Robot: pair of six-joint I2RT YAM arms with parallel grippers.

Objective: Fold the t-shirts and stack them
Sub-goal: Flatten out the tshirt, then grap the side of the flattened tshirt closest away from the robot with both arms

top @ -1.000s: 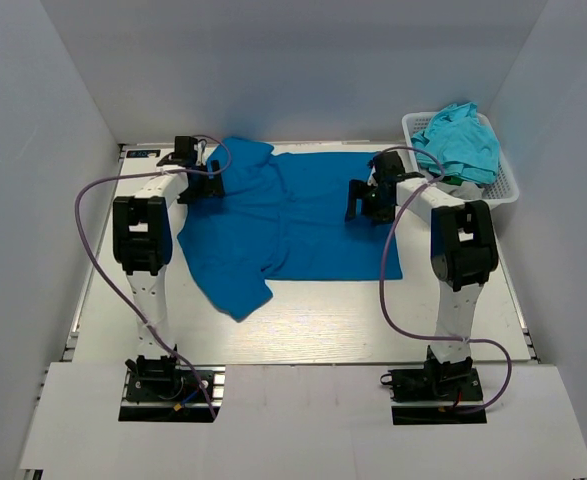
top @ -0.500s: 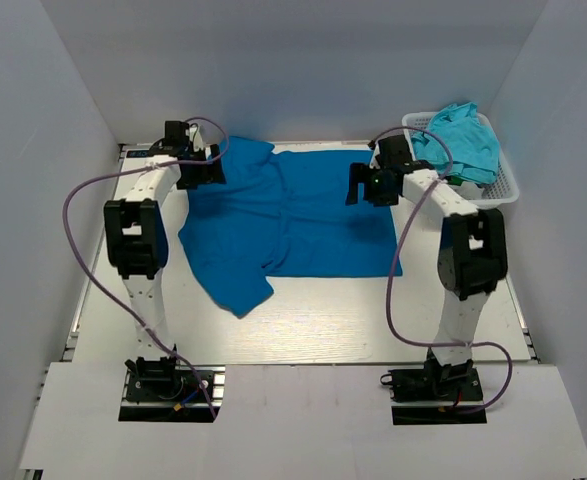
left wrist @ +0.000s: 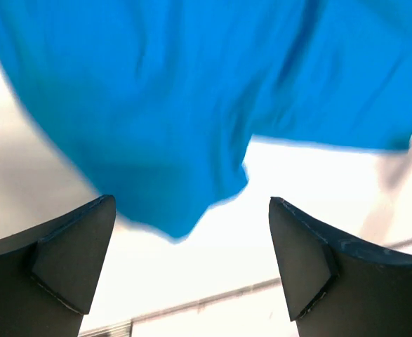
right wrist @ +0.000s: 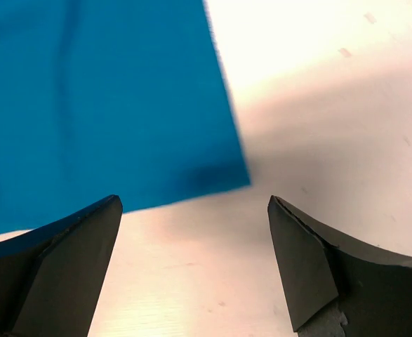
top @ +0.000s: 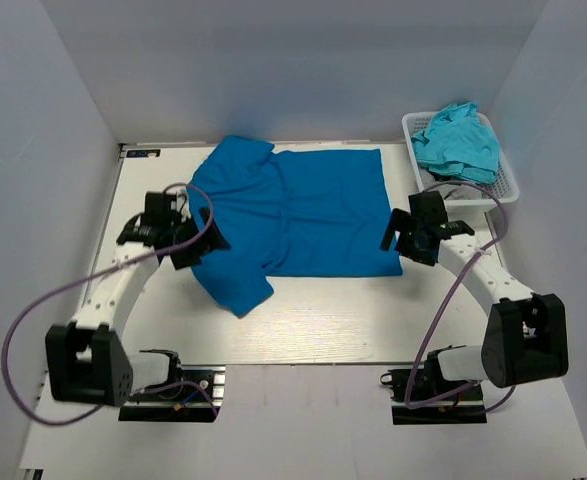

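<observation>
Royal blue t-shirt point(top: 303, 215) lies spread on the table point(top: 313, 320), near-left sleeve rumpled. Left gripper point(top: 191, 245) and right gripper point(top: 398, 233) flank it, fingers wide apart, empty. Suggest: pinch sleeve and near-right hem corner low, then move both evenly.

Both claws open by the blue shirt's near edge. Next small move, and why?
Probably lower the right claw onto the royal blue t-shirt's near right corner and close. The shirt lies spread on the table, unfolded; this claw is open, empty, and the corner shows just ahead between its fingers. The left claw, also open, faces the loose sleeve.
</observation>
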